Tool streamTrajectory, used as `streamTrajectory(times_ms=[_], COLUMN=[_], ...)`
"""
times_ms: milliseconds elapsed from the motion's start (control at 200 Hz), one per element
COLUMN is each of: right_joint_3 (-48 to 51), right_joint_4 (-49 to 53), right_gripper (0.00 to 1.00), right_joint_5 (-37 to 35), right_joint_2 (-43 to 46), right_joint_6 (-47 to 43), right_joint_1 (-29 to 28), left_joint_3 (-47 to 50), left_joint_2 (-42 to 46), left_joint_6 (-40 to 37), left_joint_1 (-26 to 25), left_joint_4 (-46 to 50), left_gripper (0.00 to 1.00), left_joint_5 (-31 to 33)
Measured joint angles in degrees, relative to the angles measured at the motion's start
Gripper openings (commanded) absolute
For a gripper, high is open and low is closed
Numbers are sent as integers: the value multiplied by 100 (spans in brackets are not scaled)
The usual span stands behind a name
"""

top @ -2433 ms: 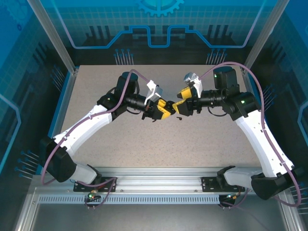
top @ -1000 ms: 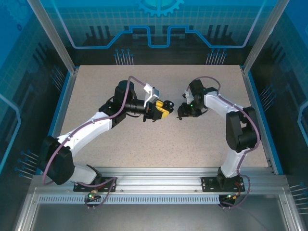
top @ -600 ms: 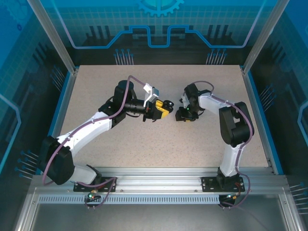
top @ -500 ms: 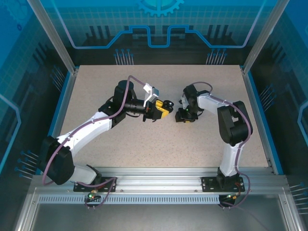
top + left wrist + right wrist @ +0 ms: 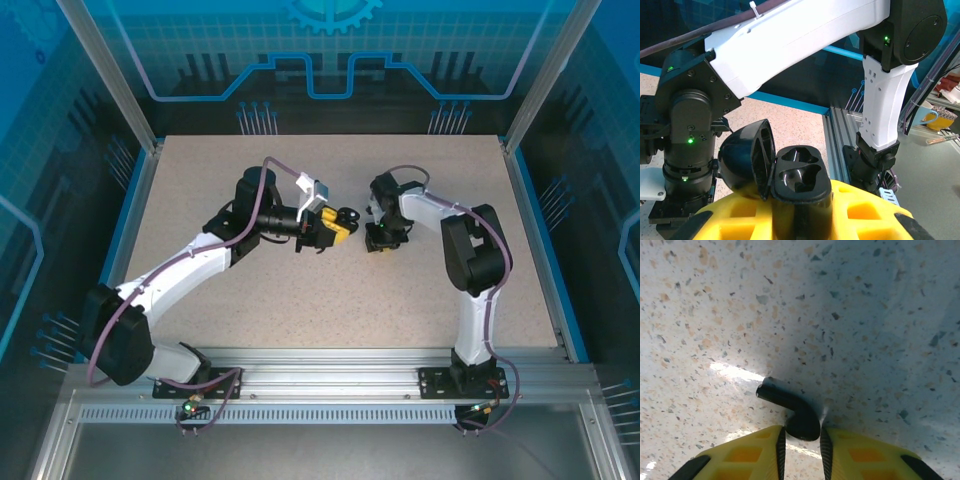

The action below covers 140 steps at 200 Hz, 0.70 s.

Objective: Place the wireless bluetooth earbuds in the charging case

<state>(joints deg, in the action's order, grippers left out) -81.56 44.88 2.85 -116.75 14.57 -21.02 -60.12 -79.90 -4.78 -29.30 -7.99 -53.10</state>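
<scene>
My left gripper (image 5: pixel 341 221) is shut on the charging case (image 5: pixel 801 176), a black case held upright between the yellow fingers (image 5: pixel 875 215). Its lid (image 5: pixel 746 159) is flipped open to the left, and both wells look empty. On the speckled table lies one black earbud (image 5: pixel 792 412), stem pointing left. My right gripper (image 5: pixel 802 434) points straight down at it, and the yellow fingertips press on both sides of the bud's head. In the top view the right gripper (image 5: pixel 377 243) sits just right of the case (image 5: pixel 348 214). The other earbud is out of view.
The right arm (image 5: pixel 470 250) is folded tightly, its white links rising close beside the left gripper. The table (image 5: pixel 300 300) is walled by blue side rails, with an aluminium rail (image 5: pixel 330 360) along the near edge.
The right arm has folded inward and brought its gripper down to the table, over the earbud. The left arm and the open case have held still for the last second.
</scene>
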Motion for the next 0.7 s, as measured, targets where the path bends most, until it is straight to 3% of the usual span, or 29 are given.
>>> streamTrajectory(times_ms=[395,700], right_joint_3=[-612,-780], right_joint_4=[177,-94], right_gripper=[27,38], right_joint_5=[-361,-356], right_joint_2=[-358,-450], right_joint_6=[-752,-1119], right_joint_1=[-240,-297], left_joint_3=[28,28], left_joint_2=[4,52], left_joint_6=[2,4], left_joint_1=[22,37], left_joint_4=[-2,-2], left_gripper=[3,4], left_joint_5=[2,42])
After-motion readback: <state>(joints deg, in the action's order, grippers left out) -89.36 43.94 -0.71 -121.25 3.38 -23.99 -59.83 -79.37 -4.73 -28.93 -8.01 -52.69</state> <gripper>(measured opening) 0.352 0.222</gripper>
